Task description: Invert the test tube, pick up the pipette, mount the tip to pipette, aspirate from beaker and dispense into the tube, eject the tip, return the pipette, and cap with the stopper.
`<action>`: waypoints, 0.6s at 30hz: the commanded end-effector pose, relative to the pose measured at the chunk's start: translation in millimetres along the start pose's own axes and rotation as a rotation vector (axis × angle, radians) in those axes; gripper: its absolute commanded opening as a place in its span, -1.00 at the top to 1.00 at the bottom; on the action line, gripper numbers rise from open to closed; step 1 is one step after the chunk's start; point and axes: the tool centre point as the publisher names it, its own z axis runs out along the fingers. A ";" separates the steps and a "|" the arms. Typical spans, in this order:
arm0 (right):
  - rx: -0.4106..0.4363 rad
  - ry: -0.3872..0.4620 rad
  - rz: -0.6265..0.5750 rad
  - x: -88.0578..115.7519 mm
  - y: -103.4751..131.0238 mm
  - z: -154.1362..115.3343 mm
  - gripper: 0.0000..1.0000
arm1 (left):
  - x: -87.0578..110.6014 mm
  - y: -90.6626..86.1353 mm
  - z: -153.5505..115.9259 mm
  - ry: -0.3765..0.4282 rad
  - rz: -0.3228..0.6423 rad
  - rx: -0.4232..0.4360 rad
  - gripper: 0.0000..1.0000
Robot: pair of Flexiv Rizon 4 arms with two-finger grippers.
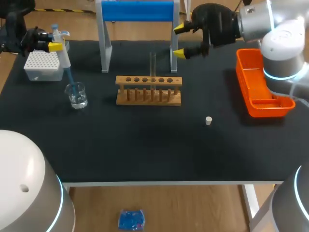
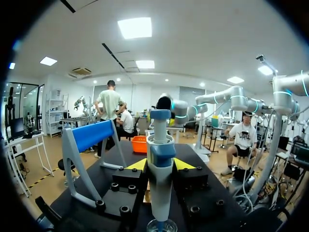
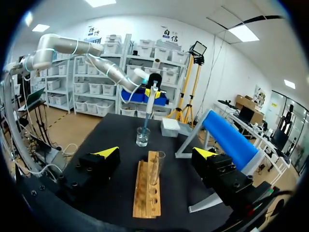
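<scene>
- Two arms. Left end effector (image 1: 52, 42) clamps pipette (image 1: 62, 55), tip (image 1: 69, 78) in beaker (image 1: 76, 94) at desk's (image 1: 145, 150) nine o'clock, probably to aspirate.
- Right end effector (image 1: 179, 41)?
- Wide, empty, at twelve o'clock behind racked test tube (image 1: 152, 65), probably on standby.

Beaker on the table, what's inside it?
The blue tip of the pipette held by the left end effector dips into the beaker. Liquid is too clear to make out.

table (image 1: 145, 145) | beaker (image 1: 77, 95) | tip box (image 1: 42, 66) | rack (image 1: 148, 91) | stopper (image 1: 208, 120) | orange tray (image 1: 243, 79) | blue stand (image 1: 137, 10)
</scene>
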 end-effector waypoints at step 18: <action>0.006 0.067 0.001 6.5 -45.5 21.1 -1.00 | 1.0 -0.8 1.0 -0.003 0.000 -0.002 1.00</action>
